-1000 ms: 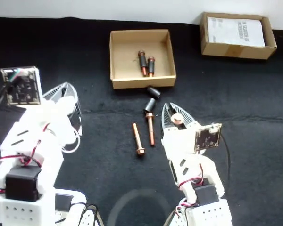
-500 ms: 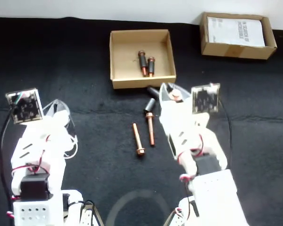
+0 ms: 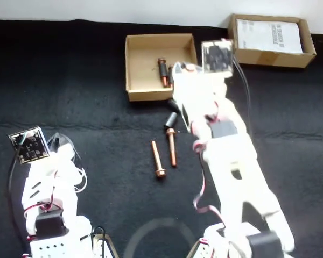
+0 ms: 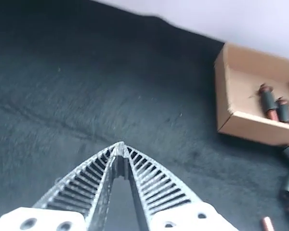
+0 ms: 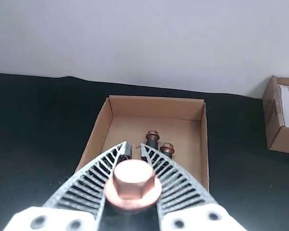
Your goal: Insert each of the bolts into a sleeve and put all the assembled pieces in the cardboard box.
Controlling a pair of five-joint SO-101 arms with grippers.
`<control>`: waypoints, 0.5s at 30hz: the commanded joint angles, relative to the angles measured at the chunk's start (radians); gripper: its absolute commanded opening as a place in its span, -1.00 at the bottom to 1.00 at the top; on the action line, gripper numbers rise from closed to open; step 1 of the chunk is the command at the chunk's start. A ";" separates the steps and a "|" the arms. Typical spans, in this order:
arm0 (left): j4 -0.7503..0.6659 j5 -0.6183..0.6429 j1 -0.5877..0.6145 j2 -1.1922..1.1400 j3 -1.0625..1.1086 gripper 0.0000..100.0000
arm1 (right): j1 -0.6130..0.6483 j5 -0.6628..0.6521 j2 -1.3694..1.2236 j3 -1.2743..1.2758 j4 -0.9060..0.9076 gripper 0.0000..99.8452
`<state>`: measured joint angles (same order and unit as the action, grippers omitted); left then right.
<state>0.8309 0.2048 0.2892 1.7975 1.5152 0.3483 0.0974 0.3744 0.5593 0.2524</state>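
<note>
My right gripper (image 5: 134, 145) is shut on a copper bolt (image 5: 132, 185), whose hexagonal head shows between the fingers; I cannot see whether a sleeve is on it. In the high view this gripper (image 3: 178, 72) hangs over the right side of the open cardboard box (image 3: 134, 64). Two assembled pieces (image 5: 151, 139) (image 5: 167, 149) lie inside the box. On the black mat in front of the box lie two bare bolts (image 3: 157, 158) (image 3: 172, 147) and two dark sleeves (image 3: 171, 119) (image 3: 174, 102). My left gripper (image 4: 119, 147) is shut and empty, low at the near left (image 3: 67, 153).
A second cardboard box (image 3: 272, 40) with a printed sheet in it stands at the back right. The right arm stretches over the mat just right of the loose bolts and sleeves. A white wall edges the table at the back.
The right arm has stretched forward from beside the loose bolts to above the box, carrying the bolt. The left arm has drawn back toward its base.
</note>
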 commanded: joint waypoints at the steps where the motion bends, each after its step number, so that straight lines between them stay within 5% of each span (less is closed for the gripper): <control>1: -0.018 -0.002 0.022 0.015 0.028 -0.98 | -0.007 0.008 -0.127 -0.196 -0.001 -0.99; 15: -0.017 0.000 0.022 0.015 0.179 -0.98 | -0.007 0.005 -0.685 -0.759 -0.007 -0.99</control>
<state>0.8278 0.2048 0.3015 1.8006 1.6763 0.3483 0.0974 -0.2394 -0.0407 0.2524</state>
